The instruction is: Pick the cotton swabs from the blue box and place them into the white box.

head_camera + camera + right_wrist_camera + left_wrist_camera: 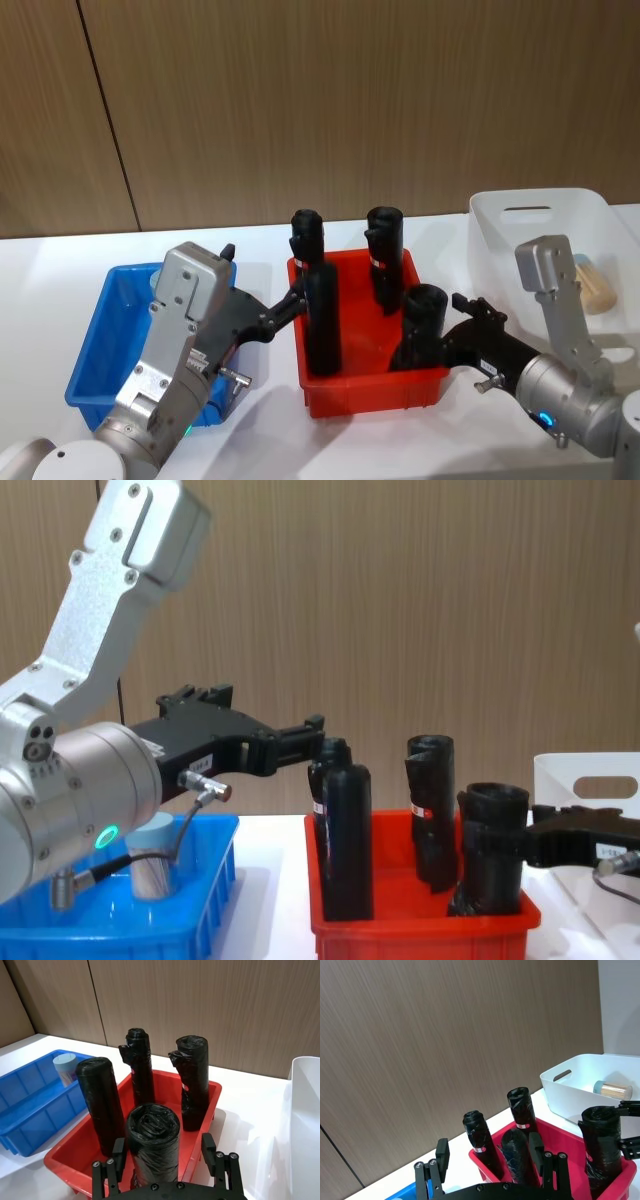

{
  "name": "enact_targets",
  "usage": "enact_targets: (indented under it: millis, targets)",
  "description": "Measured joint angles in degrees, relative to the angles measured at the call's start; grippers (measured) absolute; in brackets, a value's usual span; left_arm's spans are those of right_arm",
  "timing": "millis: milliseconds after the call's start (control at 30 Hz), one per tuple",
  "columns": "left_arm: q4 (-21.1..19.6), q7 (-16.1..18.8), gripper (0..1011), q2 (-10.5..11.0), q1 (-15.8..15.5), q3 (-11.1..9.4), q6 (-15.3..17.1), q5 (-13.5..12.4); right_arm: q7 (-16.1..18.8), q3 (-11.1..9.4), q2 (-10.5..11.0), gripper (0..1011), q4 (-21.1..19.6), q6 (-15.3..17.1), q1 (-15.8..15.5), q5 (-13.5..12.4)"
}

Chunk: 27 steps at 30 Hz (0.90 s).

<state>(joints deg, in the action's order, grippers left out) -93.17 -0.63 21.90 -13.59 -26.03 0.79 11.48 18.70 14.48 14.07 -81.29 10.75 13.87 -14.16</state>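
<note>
Blue box (95,345), red bin (370,385) holding black rolls (322,320), milky white box (545,215), white tabletop (60,265), brown wood-grain wall (300,100).

Head view: from above, angled down over the desk (60,250), red bin (370,385) at lower centre, wood wall filling the top; chest view: low, level across the desk, near the same red bin (420,920), seen side-on; left wrist view: close over its own pincer (492,1160), facing the wall, white box (570,1092) at right; right wrist view: close over the black rolls (152,1135), blue box (30,1105) at left.
</note>
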Motion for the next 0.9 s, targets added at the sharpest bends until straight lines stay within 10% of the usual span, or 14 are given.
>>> enact_targets:
  millis: [567, 900]
  targets:
    - [0.0, 0.0, 1004, 0.0, 0.0, 0.0, 0.0, 0.0, 0.8, 0.0, -1.0, 496, 3.0, 0.6, 2.2, -1.2]
    - [0.0, 0.0, 1004, 0.0, 0.0, 0.0, 0.0, 0.0, 0.9, -0.2, -0.7, 419, 0.7, 1.0, 1.9, -2.3]
